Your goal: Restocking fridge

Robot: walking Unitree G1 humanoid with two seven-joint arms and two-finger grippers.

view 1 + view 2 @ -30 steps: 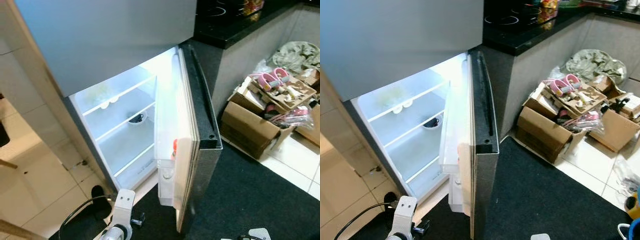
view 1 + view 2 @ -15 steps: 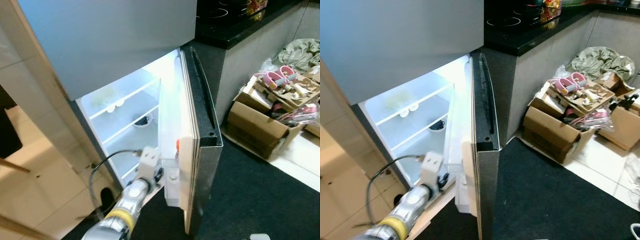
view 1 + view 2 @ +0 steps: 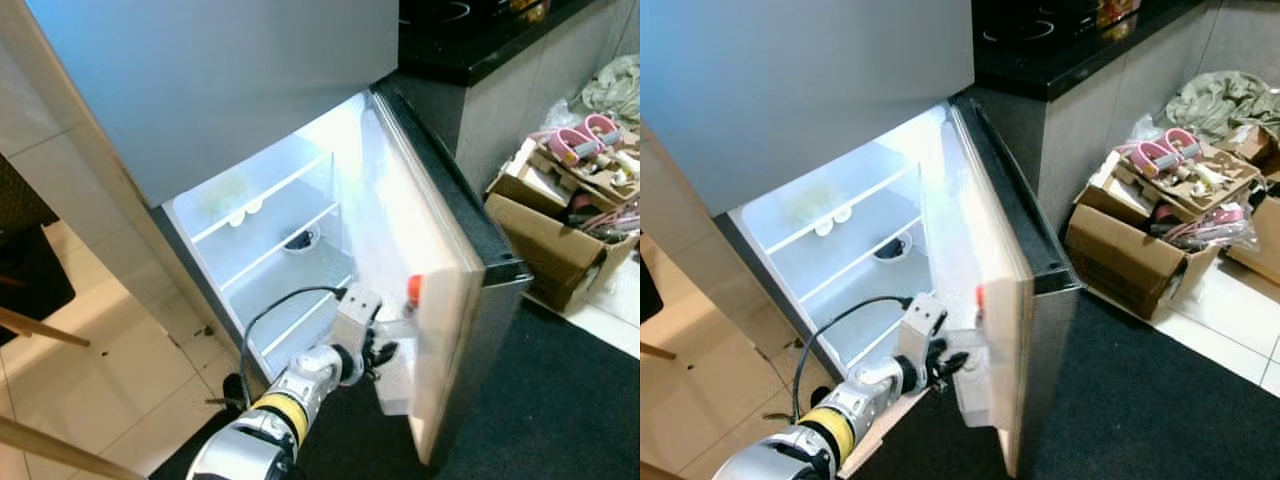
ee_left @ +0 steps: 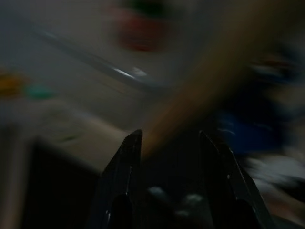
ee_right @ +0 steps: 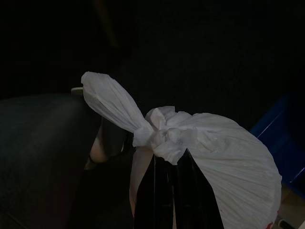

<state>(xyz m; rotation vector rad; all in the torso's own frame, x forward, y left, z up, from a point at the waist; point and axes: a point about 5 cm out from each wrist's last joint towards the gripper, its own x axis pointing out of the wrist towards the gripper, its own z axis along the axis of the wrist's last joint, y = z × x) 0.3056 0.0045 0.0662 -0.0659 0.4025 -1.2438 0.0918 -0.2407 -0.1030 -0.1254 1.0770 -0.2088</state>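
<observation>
Nearest you, your right gripper (image 5: 167, 167) is closed under the knot of a tied white plastic bag (image 5: 209, 152), which hangs low at your right side. Your left gripper (image 3: 382, 352), fingers slightly parted and empty, reaches at the inner edge of the open grey fridge door (image 3: 440, 290), beside the red-capped bottle (image 3: 412, 290) in its door rack. Beyond it lie the lit white fridge shelves (image 3: 270, 215), up and to the bag's left.
</observation>
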